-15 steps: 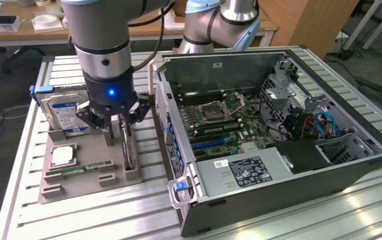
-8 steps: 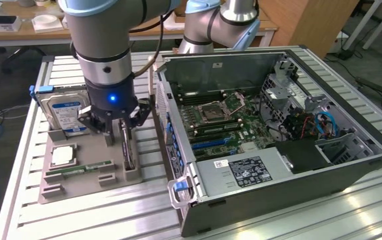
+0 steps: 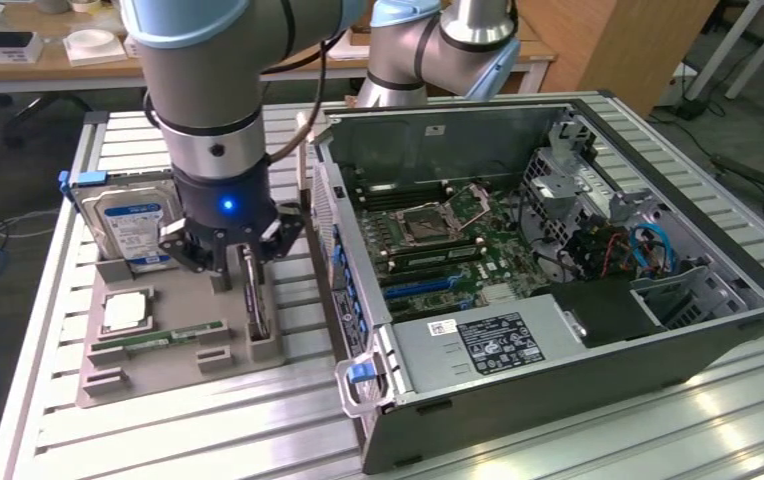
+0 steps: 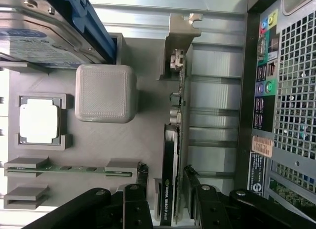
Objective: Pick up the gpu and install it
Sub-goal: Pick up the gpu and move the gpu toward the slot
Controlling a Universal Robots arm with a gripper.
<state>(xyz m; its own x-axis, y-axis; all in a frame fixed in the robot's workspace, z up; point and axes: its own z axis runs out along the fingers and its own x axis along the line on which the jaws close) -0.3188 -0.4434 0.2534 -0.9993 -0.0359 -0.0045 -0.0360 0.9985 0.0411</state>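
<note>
The gpu point(image 3: 257, 305) stands on its edge in a slot of the grey holder tray point(image 3: 175, 375), just beside the open computer case point(image 3: 556, 250). In the wrist view the gpu point(image 4: 170, 140) is a thin dark card whose silver bracket point(image 4: 180, 36) is at the end away from the fingers. My gripper point(image 3: 241, 268) has come down over the card. It is open, with one black finger on each side of the card's end and a gap on both sides. The gripper point(image 4: 166, 169) holds nothing.
The tray also carries a blue-labelled hard drive point(image 3: 135, 220), a CPU point(image 3: 126, 312), a green memory stick point(image 3: 162, 337) and a raised grey block point(image 4: 105, 93). The motherboard point(image 3: 422, 235) lies exposed inside the case. A second arm's base point(image 3: 422, 50) stands behind it.
</note>
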